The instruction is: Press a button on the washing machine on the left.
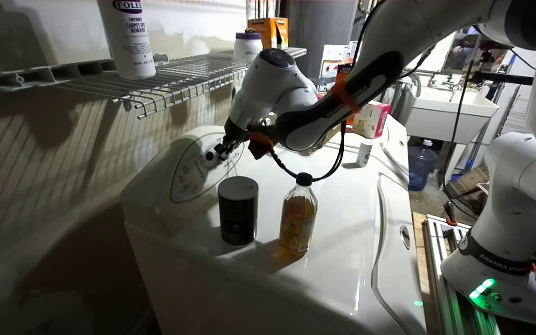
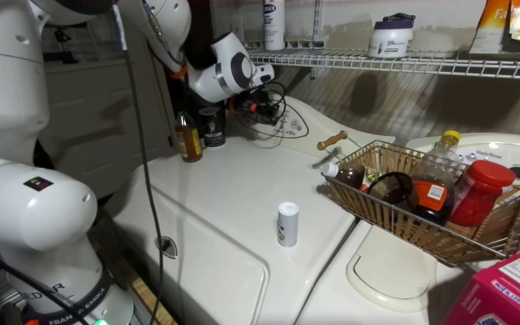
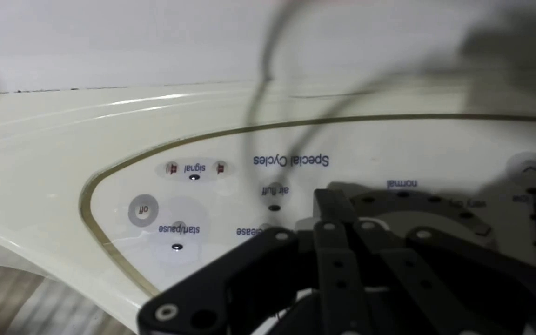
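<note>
The washing machine (image 1: pixel 342 223) is a glossy white appliance that also shows in an exterior view (image 2: pixel 246 180). Its oval pale grey control panel (image 1: pixel 186 181) is on the rounded rear part. In the wrist view, the panel (image 3: pixel 231 144) appears upside down, with an off button (image 3: pixel 143 210), a start/pause button (image 3: pixel 178 229) and an air fluff button (image 3: pixel 275 191). My gripper (image 3: pixel 335 207) is shut and empty, its fingertips over the panel between air fluff and the round dial area. The fingers and their shadow partly hide the dial. I cannot tell if the tips touch the panel.
A black salt canister (image 1: pixel 238 211) and a bottle of amber liquid (image 1: pixel 298 221) stand near the panel. A small white canister (image 2: pixel 288 224) stands farther along the top. A wire shelf (image 1: pixel 193 74) hangs above. A basket of bottles (image 2: pixel 377 212) sits beside a second appliance's panel (image 2: pixel 490 151).
</note>
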Available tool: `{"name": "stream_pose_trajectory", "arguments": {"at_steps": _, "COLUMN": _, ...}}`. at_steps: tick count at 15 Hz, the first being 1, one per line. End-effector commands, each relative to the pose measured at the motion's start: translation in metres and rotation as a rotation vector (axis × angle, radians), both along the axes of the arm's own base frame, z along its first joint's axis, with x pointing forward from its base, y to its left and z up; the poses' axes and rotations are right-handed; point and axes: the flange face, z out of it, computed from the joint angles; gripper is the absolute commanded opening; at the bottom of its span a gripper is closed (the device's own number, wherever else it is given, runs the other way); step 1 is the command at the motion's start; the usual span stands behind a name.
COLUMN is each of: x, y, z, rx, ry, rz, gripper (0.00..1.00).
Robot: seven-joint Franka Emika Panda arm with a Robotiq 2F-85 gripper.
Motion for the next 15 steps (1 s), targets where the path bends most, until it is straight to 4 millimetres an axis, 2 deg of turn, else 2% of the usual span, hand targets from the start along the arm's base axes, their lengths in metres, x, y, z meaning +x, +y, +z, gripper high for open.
{"name": "stream_pose_trajectory", "arguments": {"at_steps": 1, "x": 0.009, "y": 0.007, "z": 0.004, "rx": -0.017, "ry": -0.022, "rz": -0.004, "gripper": 0.0}}
{"name": "stream_pose_trajectory", "arguments": {"at_steps": 5, "x": 0.012, "y": 0.007, "z": 0.002, "rx": -0.018, "ry": -0.031, "rz": -0.001, "gripper": 0.0}}
{"name": "stream_pose_trajectory", "arguments": {"at_steps": 10, "x": 0.032, "y": 0.006, "z": -0.007, "rx": -0.007, "ry": -0.078, "rz": 0.0, "gripper": 0.0}}
{"name": "stream_pose_trajectory", "arguments": {"at_steps": 15, "x": 0.032, "y": 0.005, "z": -0.009, "rx": -0.002, "ry": -0.08, "rz": 0.005, "gripper": 0.0}}
